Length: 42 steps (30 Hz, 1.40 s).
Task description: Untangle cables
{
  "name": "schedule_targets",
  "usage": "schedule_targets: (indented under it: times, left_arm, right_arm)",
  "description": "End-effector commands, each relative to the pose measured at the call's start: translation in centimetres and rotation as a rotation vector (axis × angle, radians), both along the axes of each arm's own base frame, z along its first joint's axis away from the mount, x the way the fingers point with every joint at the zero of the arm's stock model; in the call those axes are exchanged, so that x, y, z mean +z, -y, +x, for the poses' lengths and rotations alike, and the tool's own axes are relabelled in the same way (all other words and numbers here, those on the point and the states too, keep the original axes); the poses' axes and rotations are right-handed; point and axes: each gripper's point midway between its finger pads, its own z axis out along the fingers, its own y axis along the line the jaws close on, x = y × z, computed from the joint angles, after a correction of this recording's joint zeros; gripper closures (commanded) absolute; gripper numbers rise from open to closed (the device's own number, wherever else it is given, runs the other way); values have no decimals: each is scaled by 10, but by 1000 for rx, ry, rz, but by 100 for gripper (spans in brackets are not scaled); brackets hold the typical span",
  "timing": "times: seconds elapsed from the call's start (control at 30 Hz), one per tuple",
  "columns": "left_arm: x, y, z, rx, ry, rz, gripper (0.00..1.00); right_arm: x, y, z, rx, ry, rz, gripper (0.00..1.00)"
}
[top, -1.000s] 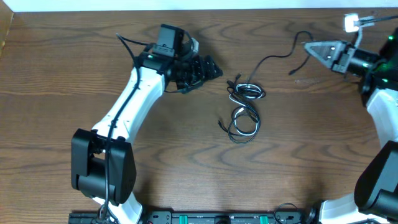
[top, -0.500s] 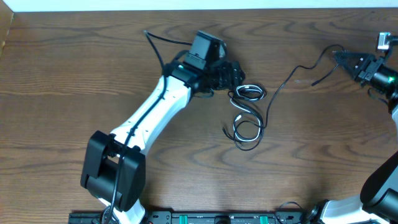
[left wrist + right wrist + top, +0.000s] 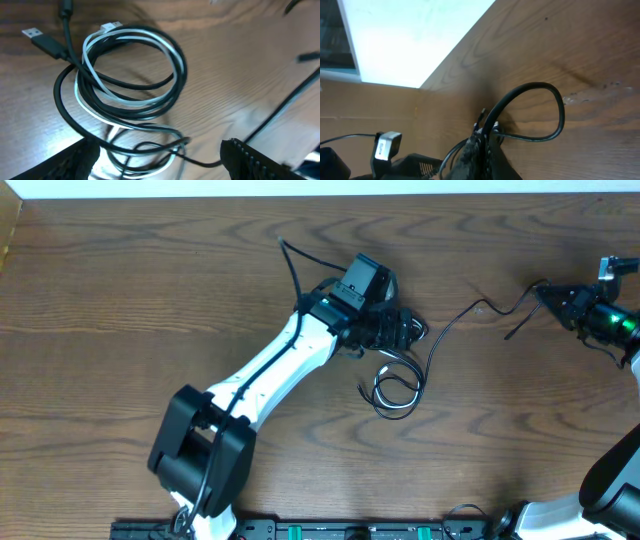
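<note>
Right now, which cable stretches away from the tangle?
The black cable pinched in the right hand; the white cable and other black loops lie coiled beside the left hand.

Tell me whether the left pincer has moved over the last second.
Yes. The left pincer has travelled rightward, from well left of the coiled cables to right over their upper loops.
</note>
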Motion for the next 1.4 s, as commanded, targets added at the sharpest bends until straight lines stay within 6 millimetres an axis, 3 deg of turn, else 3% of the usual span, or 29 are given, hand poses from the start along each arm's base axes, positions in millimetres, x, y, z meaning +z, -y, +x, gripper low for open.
schedule_targets:
  times: [0.0, 0.17, 0.37, 0.53, 0.67, 0.9, 1.03, 1.2, 1.37]
  left_arm:
    - [-9, 2, 3, -144, 97, 54, 18]
    - [-7, 7, 12, -192, 177, 55, 18]
    - [1, 4, 38, -132, 294, 96, 18]
    - [-4, 6, 41, -173, 329, 113, 18]
    - [-17, 10, 37, -195, 308, 124, 18]
    - [-26, 28, 7, -344, 314, 159, 18]
    - [-31, 30, 1, -364, 329, 206, 18]
    - [-49, 20, 12, -328, 349, 305, 18]
    - [-87, 17, 15, -331, 306, 355, 18]
  right_arm:
    - [7, 3, 0, -1, 32, -43, 99]
    - [7, 3, 0, -1, 28, -41, 99]
    - [6, 1, -1, 3, 25, -39, 99]
    - [6, 1, 0, 4, 25, -39, 99]
    - [6, 1, 0, 4, 25, -39, 99]
    - [4, 3, 0, -6, 17, -51, 99]
    - [1, 4, -1, -16, 2, -59, 99]
    - [1, 1, 0, -9, 1, -59, 99]
    - [1, -5, 1, 8, 6, -66, 99]
